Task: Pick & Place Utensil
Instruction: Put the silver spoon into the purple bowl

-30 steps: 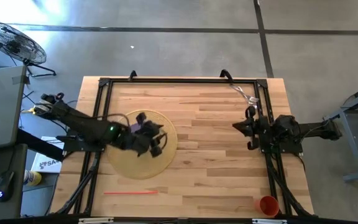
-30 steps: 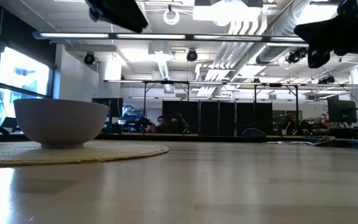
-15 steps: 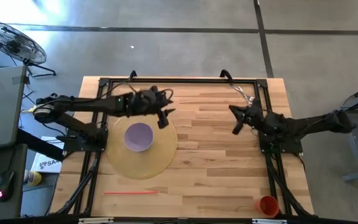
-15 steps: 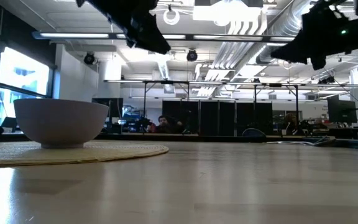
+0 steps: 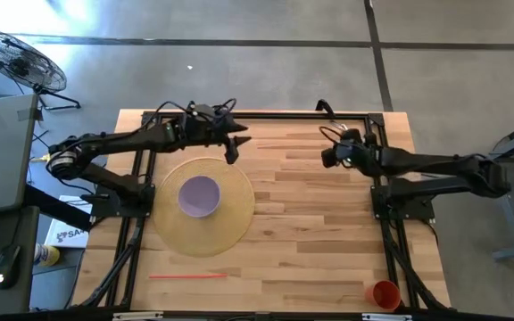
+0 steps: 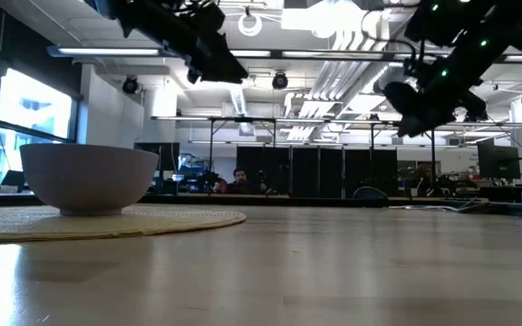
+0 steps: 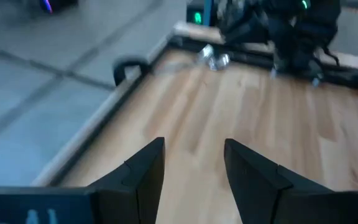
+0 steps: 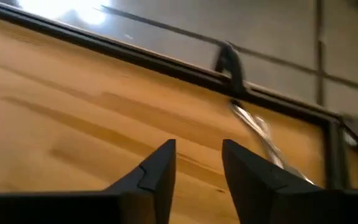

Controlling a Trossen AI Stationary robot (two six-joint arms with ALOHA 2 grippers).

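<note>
A thin orange-red stick-like utensil (image 5: 188,275) lies flat near the table's near edge, left of centre. A shiny metal utensil (image 5: 352,135) lies by the far right corner; it also shows in the left wrist view (image 7: 213,56) and the right wrist view (image 8: 261,131). A lilac bowl (image 5: 199,195) stands on a round woven mat (image 5: 230,223). My left gripper (image 5: 233,145) hovers open over the mat's far edge. My right gripper (image 5: 327,153) hovers open just left of the metal utensil. Both are high above the table in the low view, the left gripper (image 6: 217,63) and the right gripper (image 6: 412,101).
An orange cup (image 5: 385,293) stands at the near right corner. A black frame (image 5: 257,115) runs along the far edge and both sides, with a clamp (image 8: 229,59) on it. Bare wood (image 5: 310,223) stretches between the mat and the right arm's base.
My left gripper has swung from above the bowl toward the far edge, leaving the bowl uncovered on the mat. My right gripper has reached out from its base toward the far edge and leftward, ending beside the metal utensil. Bowl, mat and utensils have stayed put.
</note>
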